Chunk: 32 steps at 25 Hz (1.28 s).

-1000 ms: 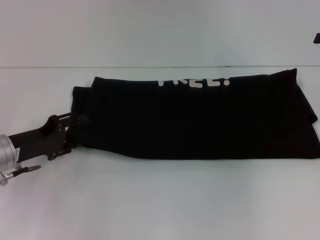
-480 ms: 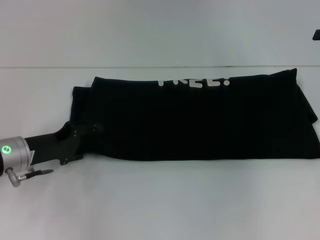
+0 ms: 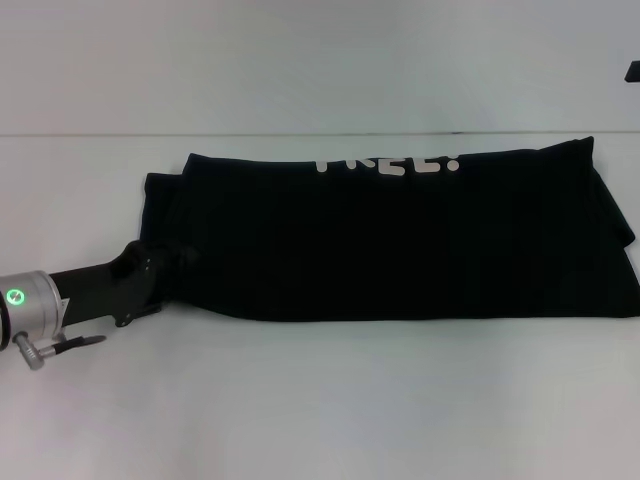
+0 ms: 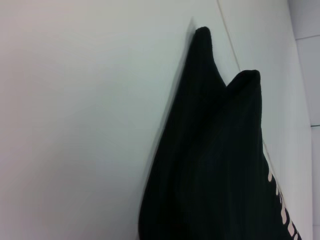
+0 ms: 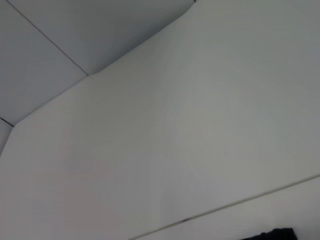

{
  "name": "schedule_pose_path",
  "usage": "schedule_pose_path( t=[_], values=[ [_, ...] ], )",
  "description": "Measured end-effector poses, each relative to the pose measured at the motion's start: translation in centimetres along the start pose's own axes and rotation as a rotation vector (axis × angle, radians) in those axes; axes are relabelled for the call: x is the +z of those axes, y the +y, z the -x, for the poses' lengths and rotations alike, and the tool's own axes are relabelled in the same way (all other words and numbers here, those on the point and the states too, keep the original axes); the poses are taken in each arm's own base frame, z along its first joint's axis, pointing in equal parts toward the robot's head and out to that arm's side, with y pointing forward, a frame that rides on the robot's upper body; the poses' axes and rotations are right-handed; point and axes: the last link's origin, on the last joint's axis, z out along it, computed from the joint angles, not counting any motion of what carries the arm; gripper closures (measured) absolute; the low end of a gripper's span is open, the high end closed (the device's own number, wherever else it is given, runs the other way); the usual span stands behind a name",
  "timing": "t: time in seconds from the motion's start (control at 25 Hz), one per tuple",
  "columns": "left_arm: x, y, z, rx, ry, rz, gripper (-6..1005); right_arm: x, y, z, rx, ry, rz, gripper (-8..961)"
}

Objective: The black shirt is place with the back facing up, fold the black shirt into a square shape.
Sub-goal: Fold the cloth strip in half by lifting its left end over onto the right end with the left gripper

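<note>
The black shirt (image 3: 400, 240) lies folded into a long band across the table, with white letters (image 3: 388, 164) showing along its far edge. My left gripper (image 3: 168, 266) is low at the shirt's near left corner, its black fingers merging with the cloth. The left wrist view shows the shirt's left end (image 4: 215, 165) with two pointed corners on the white table. My right gripper does not show; the right wrist view shows the white table, the wall and a bit of the black shirt.
The white table (image 3: 320, 400) stretches in front of the shirt, with its far edge against a pale wall (image 3: 320, 60). A small dark part (image 3: 633, 71) shows at the head view's right edge. The shirt's right end reaches that edge.
My left arm has rolled its wrist, so a green light now shows, and the gripper has moved right and slightly down onto the shirt's near left corner. The shirt has not visibly moved.
</note>
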Motion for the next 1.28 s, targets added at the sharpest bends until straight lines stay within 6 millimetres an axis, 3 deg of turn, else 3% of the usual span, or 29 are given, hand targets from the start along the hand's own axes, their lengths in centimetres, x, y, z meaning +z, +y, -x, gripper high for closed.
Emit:
schedule_pose_path(
  t=[0.12, 0.48, 0.68, 0.8, 0.92, 1.0, 1.28],
  values=[
    [0.0, 0.1, 0.0, 0.009, -0.002, 0.002, 366, -0.1, -0.1, -0.1, -0.001, 0.005, 0.000, 40],
    [0.0, 0.3, -0.1, 0.052, 0.000, 0.008, 726, -0.3, 0.0, 0.1, -0.073, -0.011, 0.022, 41],
    [0.0, 0.5, -0.2, 0.083, 0.003, 0.020, 907, -2.0, 0.1, -0.3, -0.189, -0.222, 0.231, 41],
    [0.1, 0.8, 0.0, 0.110, 0.000, 0.038, 994, -4.3, -1.3, -2.0, -0.251, -0.419, 0.316, 41],
    [0.1, 0.9, 0.1, 0.169, -0.009, 0.046, 994, -5.9, -3.0, -4.6, -0.319, -0.537, 0.306, 41],
    [0.1, 0.8, 0.1, 0.206, -0.008, 0.044, 993, -7.2, -4.9, -7.3, -0.346, -0.628, 0.263, 41],
    [-1.1, 0.3, -0.9, 0.335, 0.037, 0.025, 993, -8.9, -7.1, -11.0, -0.296, -0.778, 0.236, 41]
  ],
)
